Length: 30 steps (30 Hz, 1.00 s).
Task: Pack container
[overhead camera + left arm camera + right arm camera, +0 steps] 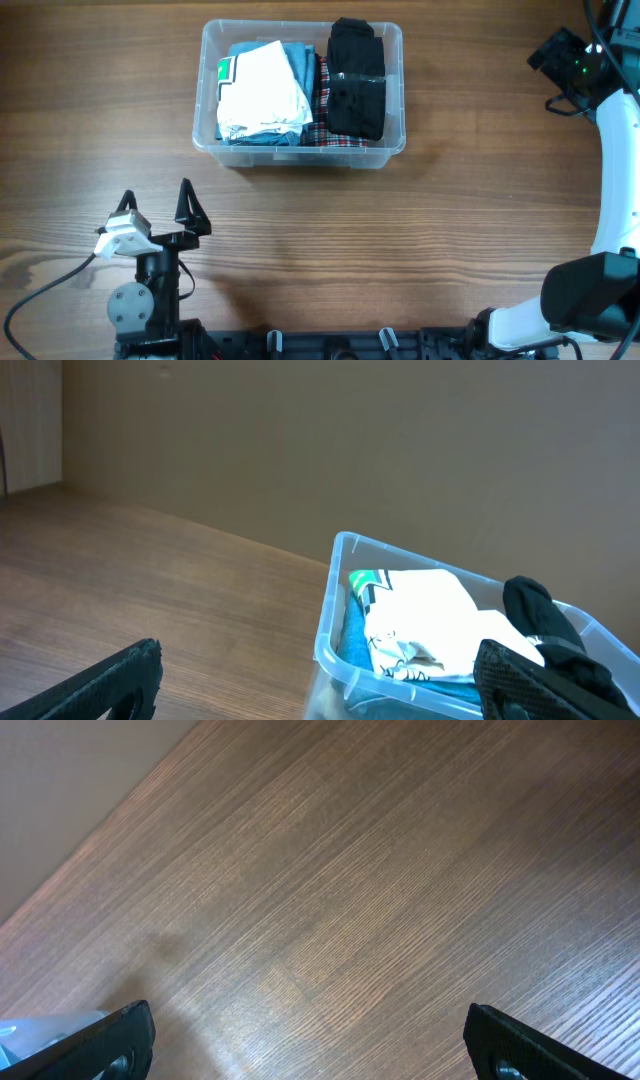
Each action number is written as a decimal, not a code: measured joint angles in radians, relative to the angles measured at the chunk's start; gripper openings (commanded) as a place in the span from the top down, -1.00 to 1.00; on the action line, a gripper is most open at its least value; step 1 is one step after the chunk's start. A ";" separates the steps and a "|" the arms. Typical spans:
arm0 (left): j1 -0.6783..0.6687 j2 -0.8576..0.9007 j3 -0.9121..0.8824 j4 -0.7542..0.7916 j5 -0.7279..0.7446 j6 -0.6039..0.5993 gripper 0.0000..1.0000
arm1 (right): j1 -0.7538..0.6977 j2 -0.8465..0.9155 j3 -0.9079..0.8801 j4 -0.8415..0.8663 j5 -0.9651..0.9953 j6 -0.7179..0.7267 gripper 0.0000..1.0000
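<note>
The clear plastic container [300, 156] stands at the back middle of the table. In it lie a white garment with a green print [262, 92] on top of a blue one, a red plaid garment [320, 105], and a black garment [357, 80] at the right end. My left gripper [157, 198] is open and empty near the front left, well short of the container. The left wrist view shows the container's rim [335, 600], the white garment [430, 622] and the black garment [540, 615] beyond my open fingers [320, 678]. My right gripper [562, 52] is open and empty at the far right, over bare wood [310, 1042].
The wooden table [400, 250] stretches round the container. A black cable [40, 290] trails from the left arm's base at the front left. The right arm's white links [615, 180] run along the right edge. A pale corner [20, 1030] shows at the lower left of the right wrist view.
</note>
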 measured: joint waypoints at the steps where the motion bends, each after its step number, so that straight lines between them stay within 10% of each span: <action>1: 0.000 0.000 -0.001 0.000 0.000 0.000 -0.99 | 0.000 0.000 0.000 0.000 0.000 0.000 -0.99; 30: 0.000 -0.003 -0.122 0.011 0.041 0.000 -1.00 | 0.000 0.000 0.000 0.000 0.000 0.000 -1.00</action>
